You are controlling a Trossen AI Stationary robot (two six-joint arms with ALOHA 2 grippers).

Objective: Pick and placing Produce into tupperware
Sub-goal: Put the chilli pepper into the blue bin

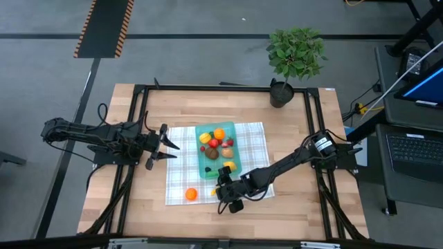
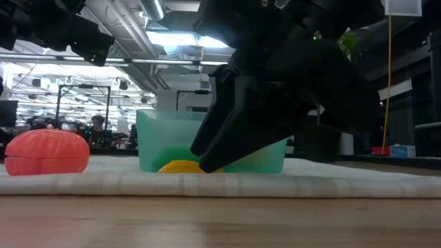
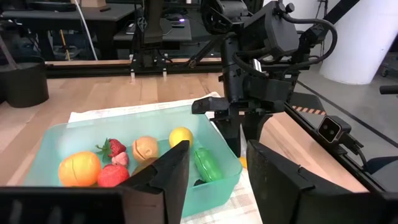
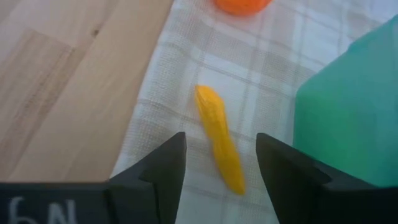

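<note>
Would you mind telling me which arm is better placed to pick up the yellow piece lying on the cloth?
Right. Its open gripper hangs directly over the yellow piece beside the tupperware; the left gripper waits across the cloth.

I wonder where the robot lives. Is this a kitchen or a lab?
Probably a lab or workshop, not a kitchen. Behind the table is a big hall with ceiling lights, a laptop sits beside it, and striped hazard tape marks the floor.

In the low view the right pincer (image 2: 227, 148) hides part of the teal container (image 2: 162, 141) but little of the yellow piece (image 2: 180, 167).
</note>
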